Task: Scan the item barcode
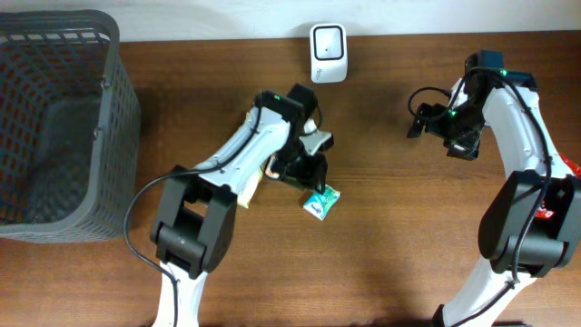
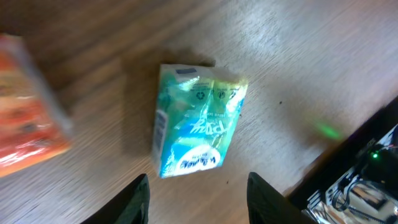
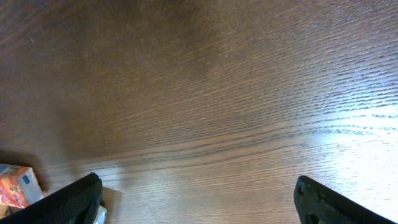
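Overall, catalogued by size:

Surface (image 1: 408,263): brown wood with a fine straight grain. The wrist views show the grain lines and a pale glare patch at right; the overhead view shows the grain more faintly.

Basket (image 1: 118,136): dark grey plastic with lattice walls and rounded corners, standing at the far left. It shows in the overhead view only.

Left arm (image 1: 231,154) and right arm (image 1: 522,118): white shells with black joints, seen whole only from overhead.

Scanner (image 1: 327,53): a white rounded-rectangular housing with a dark window, at the rear edge of the surface, centre. Neither wrist camera shows it.

Right gripper (image 3: 199,202): black fingers spread wide over bare wood, nothing between them. It hovers well apart from the scanner, to its right.

Left gripper (image 2: 199,202): black fingers parted with nothing between them, poised just above the tissue pack.

Tissue pack (image 2: 196,121): soft glossy teal film, creased, oblong, with white print and a barcode strip down one side. It lies flat on the surface, tilted, just beyond the left gripper's fingertips. From overhead it is only a small teal patch (image 1: 320,202) in front of the scanner, well apart from it.

Orange pack (image 2: 31,124): blurred, boxy, beside the tissue pack. The right wrist view catches an orange-and-white corner at lower left; whether it is the same pack cannot be told
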`<state>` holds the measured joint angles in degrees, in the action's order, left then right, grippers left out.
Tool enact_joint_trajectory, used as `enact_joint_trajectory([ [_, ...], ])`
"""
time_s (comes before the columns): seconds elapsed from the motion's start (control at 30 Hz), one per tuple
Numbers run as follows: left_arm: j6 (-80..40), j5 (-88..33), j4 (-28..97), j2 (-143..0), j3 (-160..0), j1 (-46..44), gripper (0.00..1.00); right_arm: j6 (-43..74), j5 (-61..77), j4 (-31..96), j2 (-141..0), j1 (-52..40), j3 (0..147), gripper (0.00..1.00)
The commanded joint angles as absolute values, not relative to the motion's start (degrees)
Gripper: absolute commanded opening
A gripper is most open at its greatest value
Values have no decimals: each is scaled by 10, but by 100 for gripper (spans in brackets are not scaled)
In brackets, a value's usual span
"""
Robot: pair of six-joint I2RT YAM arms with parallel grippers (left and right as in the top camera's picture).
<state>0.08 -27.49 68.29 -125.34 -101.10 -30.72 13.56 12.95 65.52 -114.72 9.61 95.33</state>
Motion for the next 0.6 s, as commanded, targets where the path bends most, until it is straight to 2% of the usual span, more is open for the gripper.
enact_joint_trajectory([
  [0.0,16,-307,662,-1256,-973,-309,49,140,132,655,-1148,94,954,98],
  [0.33,4,-291,599,-1256,-908,-302,51,140,132,655,-1148,94,954,98],
  [0.37,4,-296,598,-1256,-908,-301,49,140,132,655,-1148,94,954,98],
  [0.43,4,-322,593,-1257,-908,-301,35,140,132,655,-1148,94,954,98],
  [0.5,4,-322,590,-1257,-908,-302,29,140,132,655,-1148,94,954,98],
  [0.57,4,-322,589,-1257,-908,-302,17,140,132,655,-1148,94,954,98],
])
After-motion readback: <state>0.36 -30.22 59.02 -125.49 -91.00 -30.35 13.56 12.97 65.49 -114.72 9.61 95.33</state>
